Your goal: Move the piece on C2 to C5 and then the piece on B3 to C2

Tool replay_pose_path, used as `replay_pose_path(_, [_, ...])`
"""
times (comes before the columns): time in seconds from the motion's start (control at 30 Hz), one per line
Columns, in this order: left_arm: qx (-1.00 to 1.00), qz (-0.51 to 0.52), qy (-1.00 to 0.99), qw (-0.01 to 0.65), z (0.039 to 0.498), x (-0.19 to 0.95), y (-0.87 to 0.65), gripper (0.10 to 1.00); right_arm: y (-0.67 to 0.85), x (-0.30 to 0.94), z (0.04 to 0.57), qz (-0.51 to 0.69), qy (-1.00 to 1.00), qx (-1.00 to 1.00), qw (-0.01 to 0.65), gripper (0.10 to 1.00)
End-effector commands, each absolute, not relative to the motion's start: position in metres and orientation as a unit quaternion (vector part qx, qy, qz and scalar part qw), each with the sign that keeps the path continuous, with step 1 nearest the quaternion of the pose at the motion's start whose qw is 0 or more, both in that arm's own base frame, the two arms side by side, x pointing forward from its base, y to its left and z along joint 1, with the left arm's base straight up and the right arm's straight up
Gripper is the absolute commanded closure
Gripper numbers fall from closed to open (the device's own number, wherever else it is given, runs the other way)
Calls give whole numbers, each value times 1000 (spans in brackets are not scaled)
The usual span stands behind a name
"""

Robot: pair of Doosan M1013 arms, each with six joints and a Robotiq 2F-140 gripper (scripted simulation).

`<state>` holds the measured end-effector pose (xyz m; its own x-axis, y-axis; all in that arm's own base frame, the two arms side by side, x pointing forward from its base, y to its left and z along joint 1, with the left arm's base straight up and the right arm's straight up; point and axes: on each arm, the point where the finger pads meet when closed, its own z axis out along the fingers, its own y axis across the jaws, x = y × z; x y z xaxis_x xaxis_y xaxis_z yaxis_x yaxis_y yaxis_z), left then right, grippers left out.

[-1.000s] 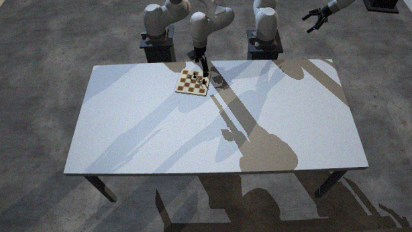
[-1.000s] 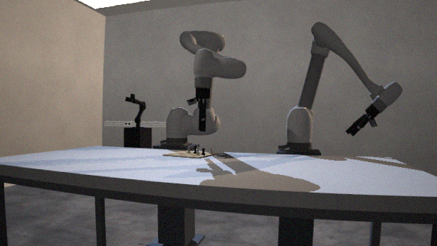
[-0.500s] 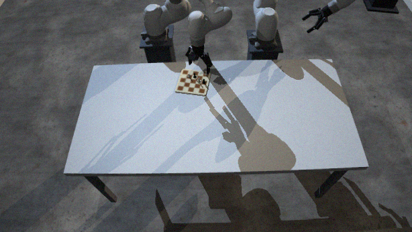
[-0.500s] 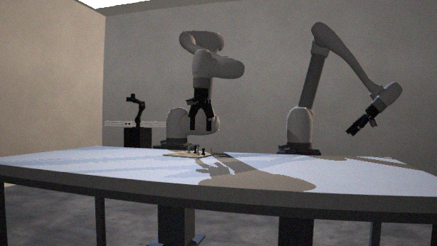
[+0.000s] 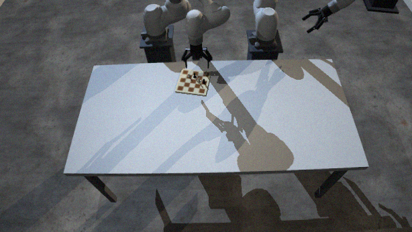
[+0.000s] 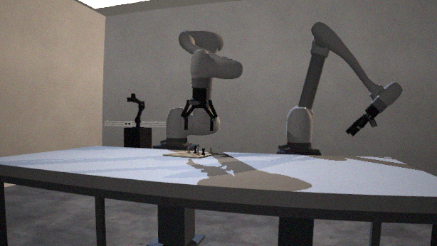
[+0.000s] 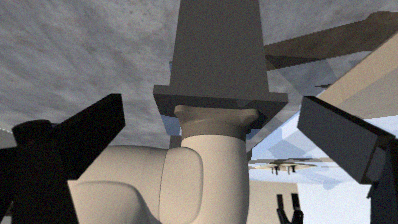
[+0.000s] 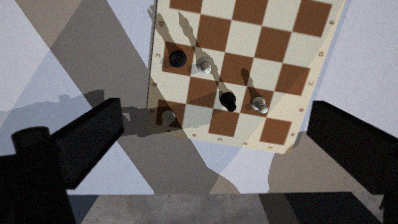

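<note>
A long table (image 5: 134,134) (image 6: 107,175) (image 7: 340,200) (image 8: 370,75) with a pale top and dark legs stands on a mottled grey floor (image 5: 33,100) (image 6: 53,213) (image 7: 75,50) (image 8: 130,207). Bluish and tan shadows cross the tabletop. In the exterior view, a small black jointed device (image 6: 141,111) stands on a dark box-shaped pedestal (image 6: 137,138), near a thin white rail (image 6: 114,124). Behind, a plain grey wall (image 6: 263,35) meets a warmer beige wall (image 6: 46,71) beneath a bright white area.

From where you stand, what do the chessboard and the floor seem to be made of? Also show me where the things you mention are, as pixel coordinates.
The brown-and-cream checkered chessboard (image 5: 181,90) (image 8: 286,145): possibly painted wood, matte, showing no bright glare. The mottled grey floor (image 5: 40,110) (image 6: 124,213): probably concrete, dull, with cloudy patches.
</note>
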<state>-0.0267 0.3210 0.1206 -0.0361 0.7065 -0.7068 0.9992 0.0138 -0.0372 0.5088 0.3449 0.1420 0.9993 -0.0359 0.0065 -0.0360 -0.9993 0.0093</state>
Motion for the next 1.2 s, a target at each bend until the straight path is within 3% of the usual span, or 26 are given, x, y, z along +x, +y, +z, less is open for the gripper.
replay_pose_path(0.0, [644, -281, 663, 260, 121, -27, 321, 98, 342, 506, 143, 1, 65, 998, 0, 98])
replay_pose_path(0.77, [644, -281, 663, 260, 121, -27, 321, 98, 322, 488, 143, 1, 494, 869, 0, 98])
replay_pose_path(1.13, [644, -281, 663, 260, 121, -27, 321, 98, 320, 486, 143, 1, 539, 843, 0, 98])
replay_pose_path(1.17, [644, -281, 663, 260, 121, -27, 321, 98, 320, 486, 143, 1, 539, 843, 0, 799])
